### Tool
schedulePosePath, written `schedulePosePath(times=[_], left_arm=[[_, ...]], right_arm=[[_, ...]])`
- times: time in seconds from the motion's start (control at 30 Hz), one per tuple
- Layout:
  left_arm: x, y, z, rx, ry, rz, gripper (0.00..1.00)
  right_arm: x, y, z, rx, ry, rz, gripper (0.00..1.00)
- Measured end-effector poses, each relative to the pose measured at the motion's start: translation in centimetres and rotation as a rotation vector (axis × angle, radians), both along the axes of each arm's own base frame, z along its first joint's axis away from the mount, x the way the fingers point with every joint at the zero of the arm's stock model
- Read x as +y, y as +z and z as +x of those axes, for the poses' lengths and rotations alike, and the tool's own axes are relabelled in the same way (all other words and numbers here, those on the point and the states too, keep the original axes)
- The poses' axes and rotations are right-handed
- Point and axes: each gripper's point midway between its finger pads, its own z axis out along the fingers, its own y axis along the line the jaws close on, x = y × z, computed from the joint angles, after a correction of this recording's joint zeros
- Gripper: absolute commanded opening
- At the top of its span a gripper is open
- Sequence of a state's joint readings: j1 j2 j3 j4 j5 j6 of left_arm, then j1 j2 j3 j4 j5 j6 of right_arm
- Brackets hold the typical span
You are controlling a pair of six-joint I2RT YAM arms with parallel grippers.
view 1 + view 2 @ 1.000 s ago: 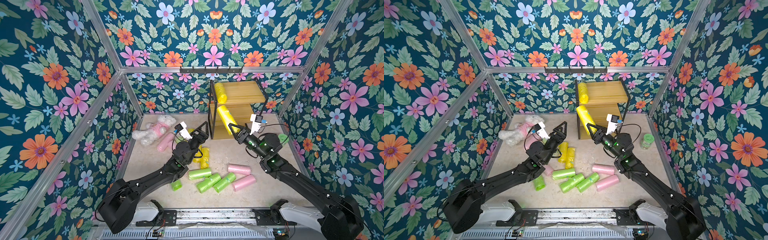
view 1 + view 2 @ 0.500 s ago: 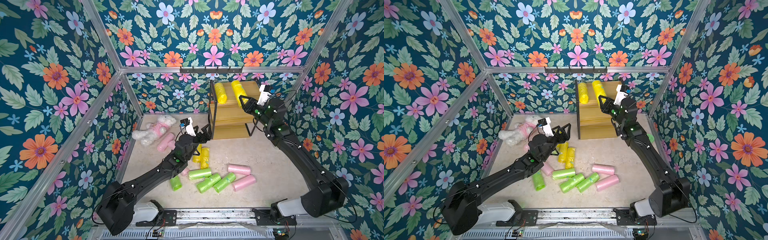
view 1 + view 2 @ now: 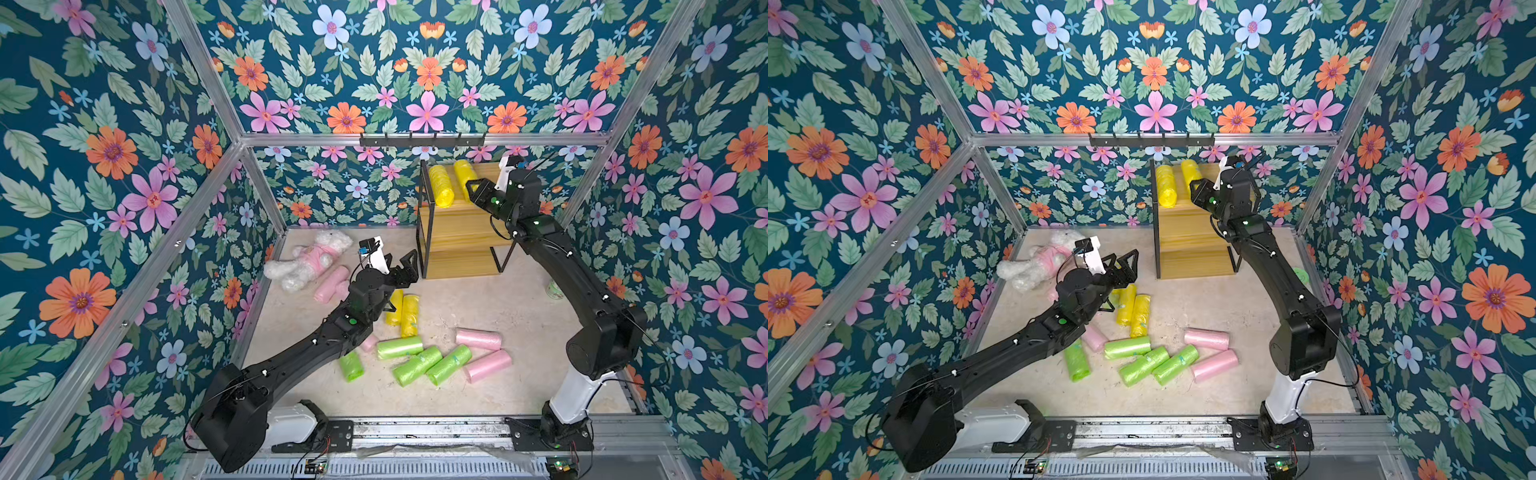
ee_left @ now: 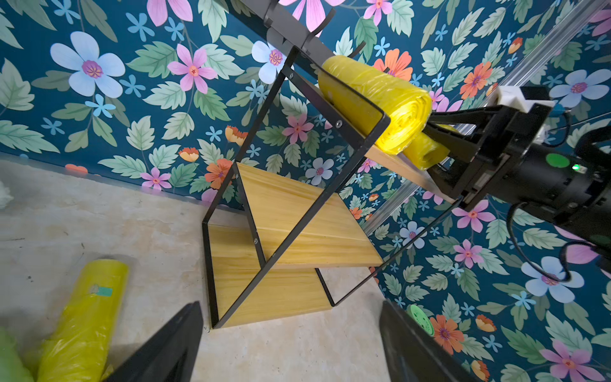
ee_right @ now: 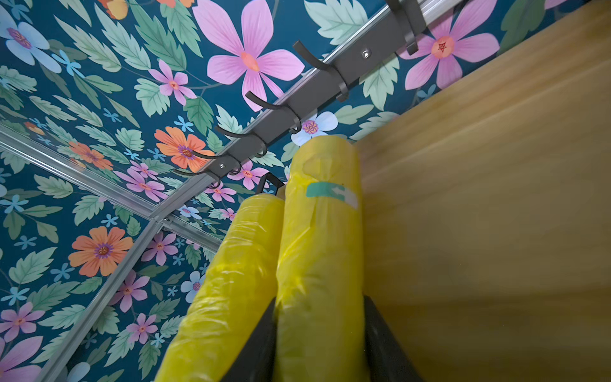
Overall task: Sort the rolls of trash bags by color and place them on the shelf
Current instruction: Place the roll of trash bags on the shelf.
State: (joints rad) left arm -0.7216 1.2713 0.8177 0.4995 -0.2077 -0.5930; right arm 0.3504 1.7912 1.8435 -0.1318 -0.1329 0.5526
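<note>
While my right gripper (image 5: pixel 319 311) sets a bright yellow crinkly plastic roll of trash bags (image 5: pixel 319 238) on the top board, I am midway through the yellows.

Its jaws press both sides of that roll, which lies on the top tier of the light wood, black-framed shelf (image 3: pixel 461 237), upper right of centre in both top views, just beside a second yellow roll (image 5: pixel 231 264). My left gripper (image 4: pixel 290 311) hangs spread wide and empty over the beige floor (image 3: pixel 519 299), near two more yellow rolls (image 3: pixel 409 309) at mid-frame. The green rolls (image 3: pixel 400 347) and pink rolls (image 3: pixel 478 338) lie lower down. Next, I judge, I should let go and draw straight back, so the soft roll neither follows nor tips off the front edge. After that my left can take a floor yellow.
</note>
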Motion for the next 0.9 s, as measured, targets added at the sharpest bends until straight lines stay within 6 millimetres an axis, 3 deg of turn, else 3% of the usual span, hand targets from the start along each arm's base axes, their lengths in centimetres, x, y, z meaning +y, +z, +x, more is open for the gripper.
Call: schedulePosePath(times=[0.23, 0.47, 0.73, 0.9], left_arm=[[0.1, -0.5, 0.0, 0.008, 0.005, 0.009, 0.89], [0.1, -0.9, 0.1, 0.014, 0.006, 0.014, 0.89], [0.7, -2.3, 0.5, 0.035, 0.033, 0.056, 0.89], [1.4, -4.6, 1.2, 0.092, 0.047, 0.117, 0.89]], right_arm=[[1.8, -0.5, -0.6, 0.022, 0.044, 0.012, 0.47], [2.0, -0.2, -1.0, 0.016, 0.048, 0.023, 0.58], [-0.1, 1.1, -1.3, -0.015, 0.001, 0.01, 0.71], [-1.1, 3.1, -2.4, -0.06, -0.011, -0.001, 0.76]])
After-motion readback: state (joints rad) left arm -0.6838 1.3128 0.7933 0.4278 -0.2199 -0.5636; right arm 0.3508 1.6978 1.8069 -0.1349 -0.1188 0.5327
